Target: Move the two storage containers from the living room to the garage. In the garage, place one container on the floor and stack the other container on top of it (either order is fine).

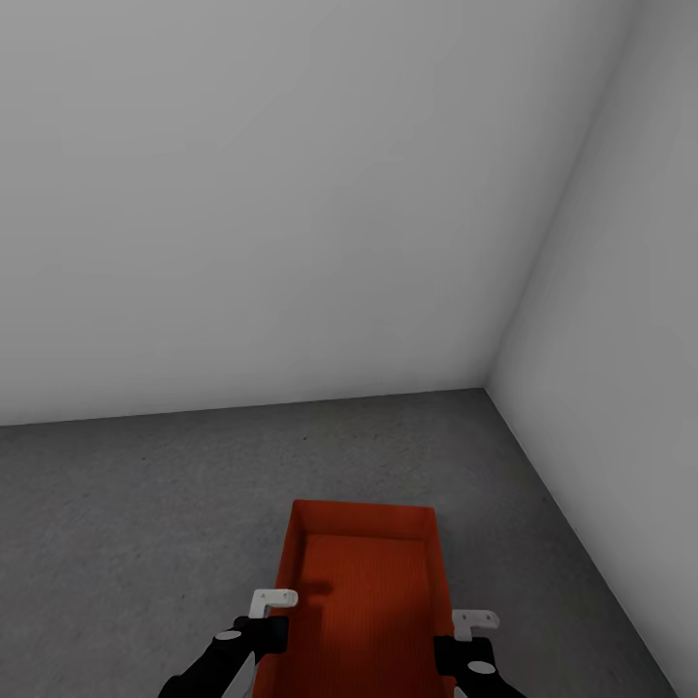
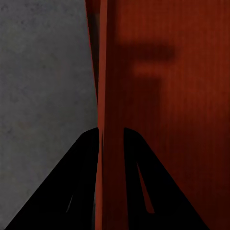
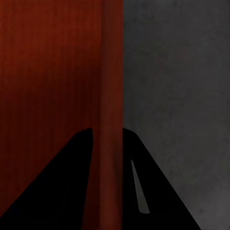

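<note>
One orange-red storage container (image 1: 368,591) sits low in the head view, open side up and empty, over the dark grey floor (image 1: 145,504). My left gripper (image 1: 271,635) is shut on the container's left wall. In the left wrist view, the two black fingers of the left gripper (image 2: 111,139) straddle that thin wall (image 2: 101,96). My right gripper (image 1: 454,651) is shut on the right wall, and the right wrist view shows its fingers (image 3: 106,136) either side of the rim (image 3: 111,72). I cannot tell whether the container touches the floor.
A corner of the garage lies ahead. A plain white-grey wall (image 1: 242,194) runs across the back and another wall (image 1: 630,291) runs along the right. Speckled grey floor stretches left of the container and ahead of it.
</note>
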{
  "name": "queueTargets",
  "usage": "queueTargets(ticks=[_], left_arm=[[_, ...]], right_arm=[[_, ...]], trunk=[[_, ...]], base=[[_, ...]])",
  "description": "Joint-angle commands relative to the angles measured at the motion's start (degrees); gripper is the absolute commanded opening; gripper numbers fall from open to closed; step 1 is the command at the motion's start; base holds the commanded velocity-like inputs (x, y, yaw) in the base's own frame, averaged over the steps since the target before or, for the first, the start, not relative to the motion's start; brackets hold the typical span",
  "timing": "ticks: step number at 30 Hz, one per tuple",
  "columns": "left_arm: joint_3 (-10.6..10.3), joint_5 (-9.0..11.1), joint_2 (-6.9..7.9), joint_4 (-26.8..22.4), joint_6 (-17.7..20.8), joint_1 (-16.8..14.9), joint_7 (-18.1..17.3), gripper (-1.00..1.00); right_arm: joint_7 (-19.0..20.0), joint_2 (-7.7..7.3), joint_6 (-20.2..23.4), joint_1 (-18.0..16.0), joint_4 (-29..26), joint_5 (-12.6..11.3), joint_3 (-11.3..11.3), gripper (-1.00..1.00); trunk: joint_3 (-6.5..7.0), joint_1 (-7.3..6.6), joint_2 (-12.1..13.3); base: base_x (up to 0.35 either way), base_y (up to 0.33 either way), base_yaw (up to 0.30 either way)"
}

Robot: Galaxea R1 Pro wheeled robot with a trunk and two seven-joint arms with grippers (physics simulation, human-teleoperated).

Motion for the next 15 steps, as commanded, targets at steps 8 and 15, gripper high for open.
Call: queueTargets(ticks=[8,15], left_arm=[[0.9,-0.9,0.07,-0.1,0.4,0.0,0.8,-1.0],[1.0,-0.9,0.07,-0.1,0.4,0.0,0.8,-1.0]], right_arm=[[-0.8,-0.99,-0.2,0.0,0.0,-0.1,0.3,-1.0],[-0.8,-0.99,-0.2,0.0,0.0,-0.1,0.3,-1.0]], trunk=[[-0.04,0.0,0.0],[-0.04,0.0,0.0]], base=[[0.0,0.0,0.0],[0.0,0.0,0.0]])
